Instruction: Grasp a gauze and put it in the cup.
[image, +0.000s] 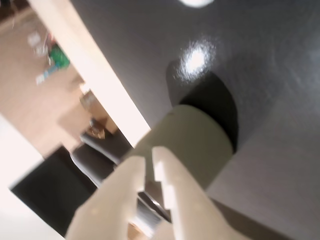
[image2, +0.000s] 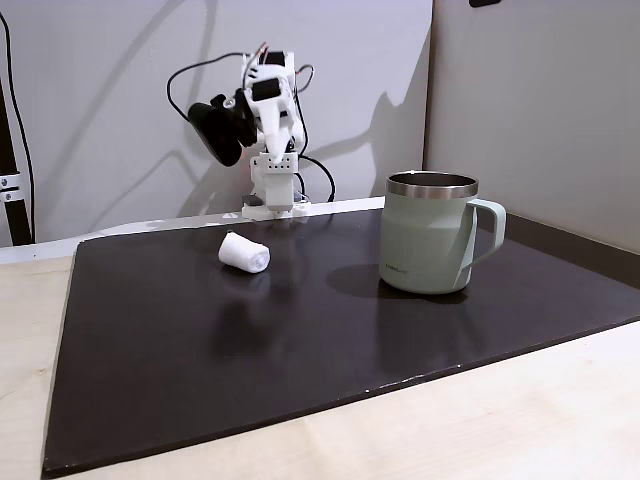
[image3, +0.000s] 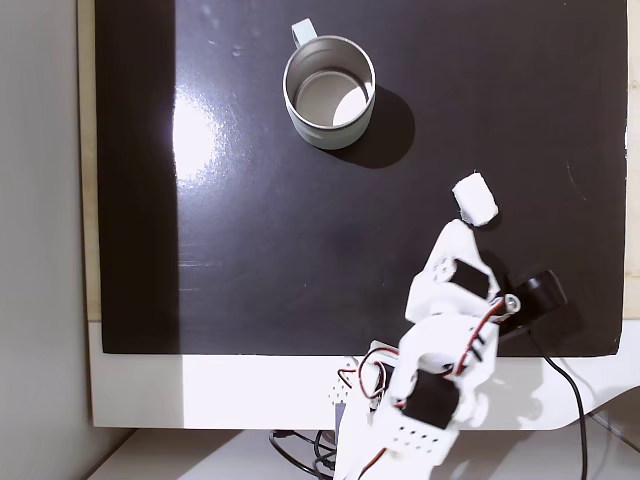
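Note:
The gauze (image2: 245, 252) is a small white roll lying on its side on the black mat, left of the cup (image2: 430, 240) in a fixed view. The cup is a sage-green mug with a steel rim, standing upright and empty (image3: 300, 118). My gripper (image3: 455, 232) hangs at the mat's arm-side edge, its tip just short of the gauze (image3: 476, 198) and not touching it. In the wrist view my gripper (image: 149, 162) shows two white fingers with only a thin slit between them, nothing held, and the cup (image: 200, 135) lies behind them.
The black mat (image2: 300, 340) covers most of a light wooden table (image2: 520, 420). The arm's white base (image2: 272, 205) stands at the mat's back edge with cables trailing behind it. A grey wall backs the scene.

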